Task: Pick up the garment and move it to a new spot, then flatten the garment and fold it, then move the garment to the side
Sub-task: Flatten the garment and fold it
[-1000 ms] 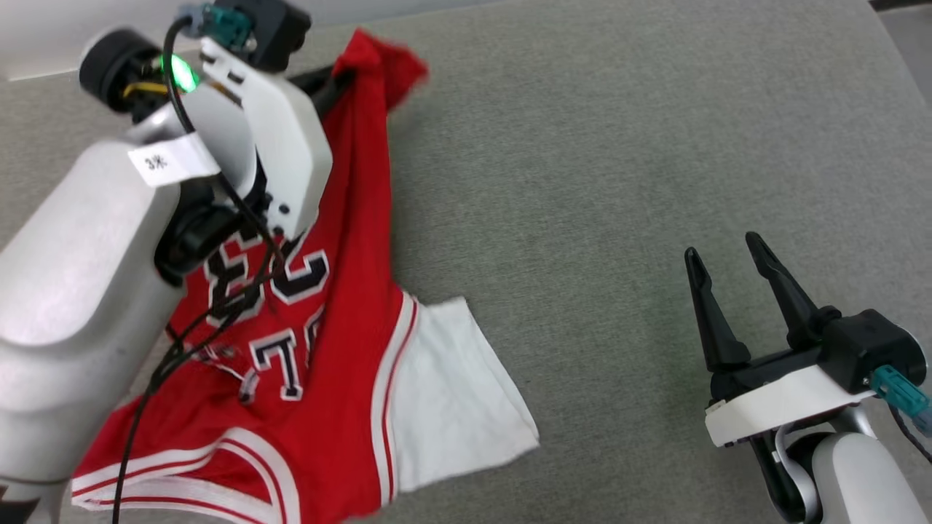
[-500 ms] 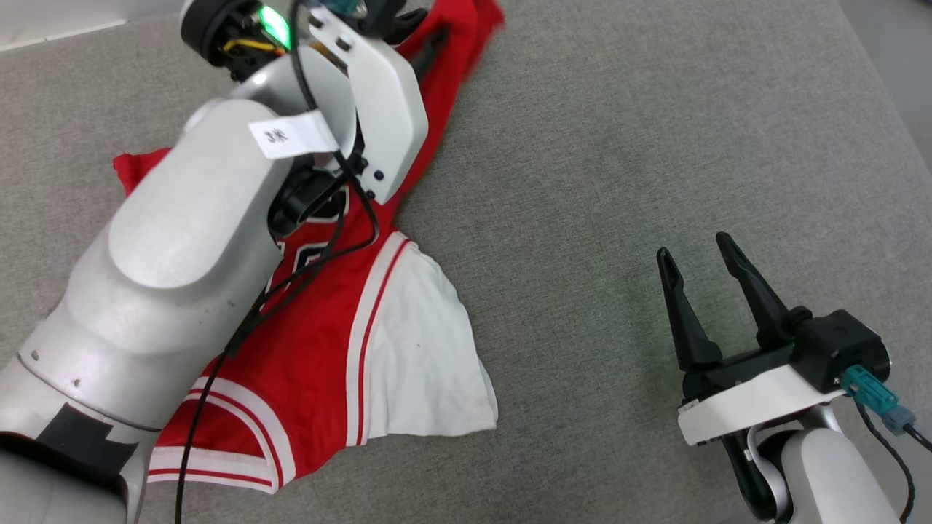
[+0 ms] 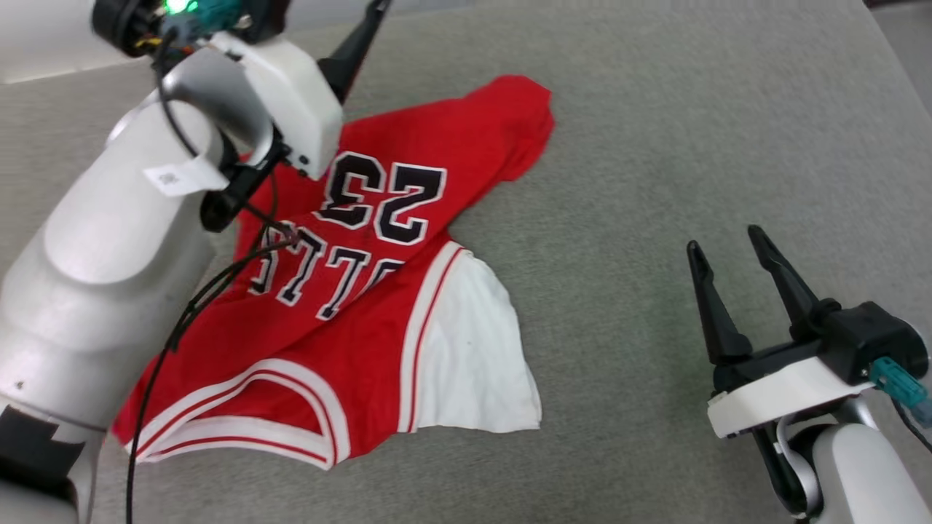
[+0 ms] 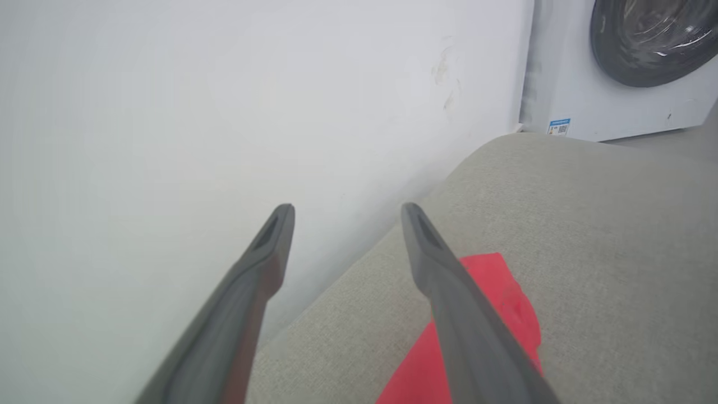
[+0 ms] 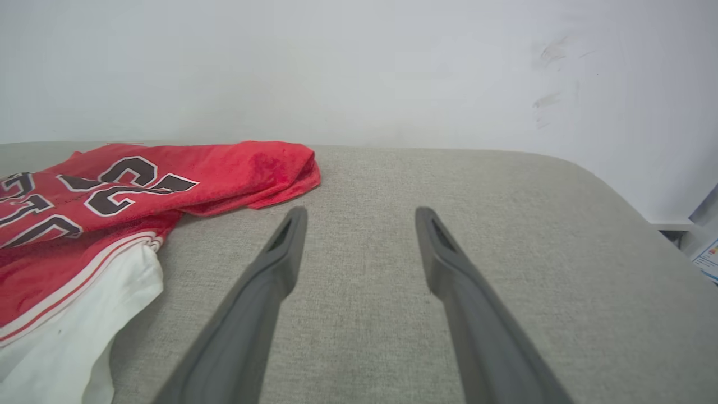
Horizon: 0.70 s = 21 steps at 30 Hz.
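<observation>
head view: the red jersey t-shirt (image 3: 378,291) with white sleeves, striped trim and a black "23" lies rumpled at centre-left on the grey fabric worktop (image 3: 655,145). the right pincer (image 3: 723,240), lower right, is spread and empty, well apart from it. left wrist view: the left pincer (image 4: 345,207) is spread and empty, with a red corner of the t-shirt at bottom centre. right wrist view: the t-shirt lies at the left edge.

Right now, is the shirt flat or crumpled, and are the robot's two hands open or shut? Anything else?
garment, lying crumpled and unfolded on the grey cushion, number facing up, not held.
left gripper, open, empty, up by the garment's far end.
right gripper, open, empty, apart from the garment.
washing machine, round door looks shut.
</observation>
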Motion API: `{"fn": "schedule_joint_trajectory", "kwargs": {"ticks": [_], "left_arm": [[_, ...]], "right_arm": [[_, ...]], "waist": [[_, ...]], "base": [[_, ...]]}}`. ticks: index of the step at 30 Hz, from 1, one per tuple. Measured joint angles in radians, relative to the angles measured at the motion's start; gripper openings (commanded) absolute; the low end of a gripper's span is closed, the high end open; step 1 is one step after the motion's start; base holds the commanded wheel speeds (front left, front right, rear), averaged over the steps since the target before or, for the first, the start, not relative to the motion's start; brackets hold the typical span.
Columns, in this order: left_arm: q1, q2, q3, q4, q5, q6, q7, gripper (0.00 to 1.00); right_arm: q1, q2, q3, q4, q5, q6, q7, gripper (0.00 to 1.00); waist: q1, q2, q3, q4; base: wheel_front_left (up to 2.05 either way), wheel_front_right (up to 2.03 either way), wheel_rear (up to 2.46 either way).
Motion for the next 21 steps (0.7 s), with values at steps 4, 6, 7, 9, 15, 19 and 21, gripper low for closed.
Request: {"fn": "schedule_joint_trajectory", "kwargs": {"ticks": [4,6,7,9,15,19,21], "left_arm": [[0.061,0.032,0.026,-0.023,0.012,0.043,-0.099,1.0],[0.104,0.052,0.044,-0.05,0.008,0.067,-0.142,1.0],[0.13,0.066,0.053,-0.064,0.004,0.081,-0.16,1.0],[0.195,0.097,0.082,-0.1,-0.012,0.117,-0.185,1.0],[0.455,0.17,0.153,-0.253,-0.049,0.247,-0.221,1.0],[0.645,0.187,0.195,-0.365,-0.069,0.322,-0.23,1.0],[0.729,0.18,0.212,-0.42,-0.069,0.356,-0.23,1.0]], "right_arm": [[0.023,-0.023,-0.017,-0.024,-0.005,0.0,0.028,1.0],[0.035,-0.033,-0.022,-0.036,-0.005,0.0,0.045,1.0],[0.041,-0.037,-0.025,-0.043,-0.006,0.0,0.053,1.0],[0.057,-0.043,-0.028,-0.058,-0.005,0.0,0.067,1.0],[0.102,-0.052,-0.042,-0.088,-0.002,0.0,0.101,1.0],[0.133,-0.053,-0.057,-0.109,0.004,0.0,0.114,1.0],[0.144,-0.053,-0.064,-0.117,0.004,0.0,0.121,1.0]], "waist": [[0.0,0.0,-0.043,0.055],[0.0,0.0,-0.067,0.084],[-0.0001,0.0,-0.08,0.097],[-0.0003,0.0,-0.106,0.124],[-0.0003,0.0,-0.179,0.196],[-0.0004,0.0,-0.218,0.236],[-0.0004,0.0,-0.231,0.253]], "base": [[0.0,0.0,0.0],[0.0,0.0,0.0],[0.0,0.0,0.0],[0.0,0.0,0.0],[0.0,0.0,0.0],[0.0,0.0,0.0],[0.0,0.0,0.0]]}}
